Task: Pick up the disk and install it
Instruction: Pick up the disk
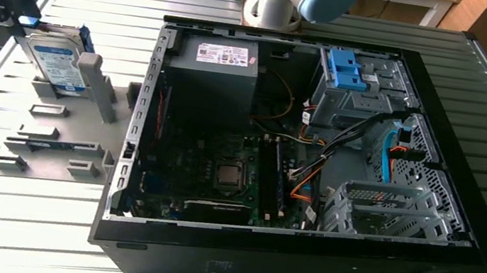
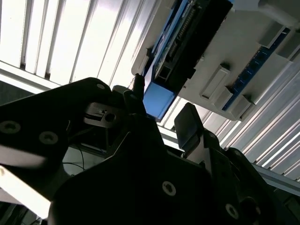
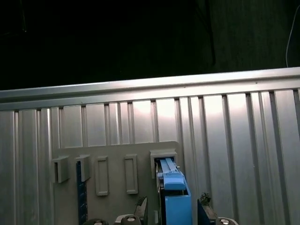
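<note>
The gripper hangs at the top end of the disk. Its fingers are spread to either side of the blue frame, with a gap on each side and nothing clamped. The disk stands upright in a grey rack on the slatted table. It is outside the open case, at the exterior view's left.
</note>
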Available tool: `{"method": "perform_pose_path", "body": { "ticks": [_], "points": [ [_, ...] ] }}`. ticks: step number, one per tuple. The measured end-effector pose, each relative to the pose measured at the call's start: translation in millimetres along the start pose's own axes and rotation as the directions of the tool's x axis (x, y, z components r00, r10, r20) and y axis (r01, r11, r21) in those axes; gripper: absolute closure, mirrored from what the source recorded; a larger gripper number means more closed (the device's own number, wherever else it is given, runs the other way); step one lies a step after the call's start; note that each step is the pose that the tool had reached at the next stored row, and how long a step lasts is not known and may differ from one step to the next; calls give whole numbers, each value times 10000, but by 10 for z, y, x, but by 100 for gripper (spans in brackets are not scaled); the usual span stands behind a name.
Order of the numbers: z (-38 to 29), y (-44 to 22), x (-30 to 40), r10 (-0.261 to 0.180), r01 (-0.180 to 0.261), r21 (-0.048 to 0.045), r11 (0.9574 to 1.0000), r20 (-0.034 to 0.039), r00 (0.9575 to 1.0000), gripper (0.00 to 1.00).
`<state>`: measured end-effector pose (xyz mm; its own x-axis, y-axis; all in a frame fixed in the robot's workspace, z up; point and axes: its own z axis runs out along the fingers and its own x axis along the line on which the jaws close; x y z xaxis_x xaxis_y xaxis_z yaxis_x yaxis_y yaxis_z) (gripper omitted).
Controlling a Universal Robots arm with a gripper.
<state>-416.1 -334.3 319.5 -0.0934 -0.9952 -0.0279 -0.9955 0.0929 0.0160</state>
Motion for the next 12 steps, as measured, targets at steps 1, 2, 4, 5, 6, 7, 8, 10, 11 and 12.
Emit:
{"method": "perform_pose_path", "body": {
  "ticks": [1, 2, 4, 5, 6, 7, 8, 10, 11, 12],
  "points": [
    [18, 2, 1, 0, 0, 1, 10000, 0, 10000, 47],
    [36, 4, 2, 0, 0, 0, 10000, 0, 10000, 47],
    [48, 5, 2, 0, 0, 0, 10000, -1, 10000, 47],
    [48, 5, 2, 0, 0, 0, 10000, -1, 10000, 49],
    [48, 5, 2, 0, 0, 1, 10000, -1, 10000, 49],
    [48, 5, 2, 0, 0, 1, 10000, -1, 10000, 55],
    [49, 5, 2, 0, 0, 2, 10000, 0, 10000, 55],
    [51, 5, 2, -1, 1, 7, 10000, 2, 10000, 55],
    [58, 4, 2, -1, 1, 12, 10000, 3, 10000, 55],
    [68, 5, 2, -4, 4, 13, 10000, 3, 10000, 55]
  ]
}}
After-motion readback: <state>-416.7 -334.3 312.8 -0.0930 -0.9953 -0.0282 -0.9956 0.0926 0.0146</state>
